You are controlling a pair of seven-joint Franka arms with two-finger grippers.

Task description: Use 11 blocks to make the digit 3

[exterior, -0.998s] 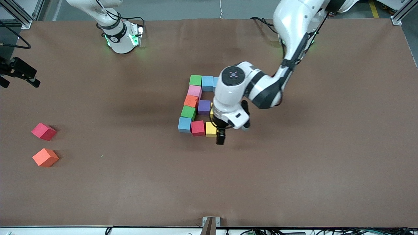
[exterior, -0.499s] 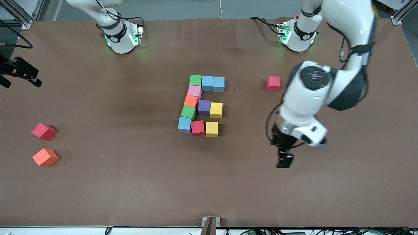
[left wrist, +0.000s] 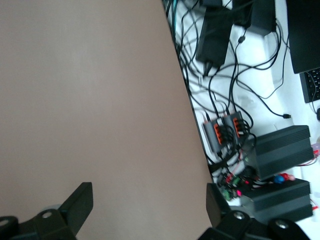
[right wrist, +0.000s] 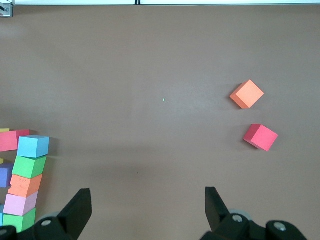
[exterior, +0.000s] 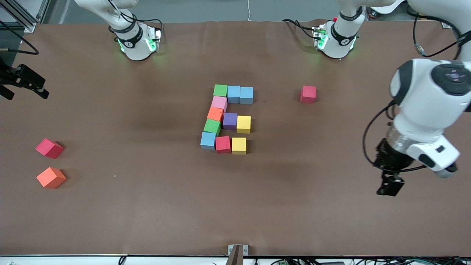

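Observation:
The blocks form a blocky figure mid-table: green point(exterior: 220, 90) and two blue point(exterior: 240, 94) in the row farthest from the front camera, pink point(exterior: 219, 103), orange point(exterior: 215, 114), purple point(exterior: 230, 120), yellow point(exterior: 243, 124), green point(exterior: 212, 126), then blue point(exterior: 208, 140), red point(exterior: 223, 144) and yellow point(exterior: 238, 145) nearest. One column of it shows in the right wrist view, with blue point(right wrist: 33, 146) at one end. My left gripper point(exterior: 390, 186) point(left wrist: 148, 200) hangs open and empty over bare table toward the left arm's end. My right gripper point(right wrist: 148, 200) waits open and empty, high over the right arm's end.
A loose red block point(exterior: 308, 94) lies beside the figure toward the left arm's end. Toward the right arm's end lie a red block point(exterior: 49, 148) point(right wrist: 260, 137) and an orange block point(exterior: 51, 177) point(right wrist: 246, 94). Cables and black boxes point(left wrist: 280, 150) lie past the table edge.
My left arm has swung away from the figure's yellow blocks toward its own end of the table, still open and empty. That uncovered the loose red block. The right arm has not moved.

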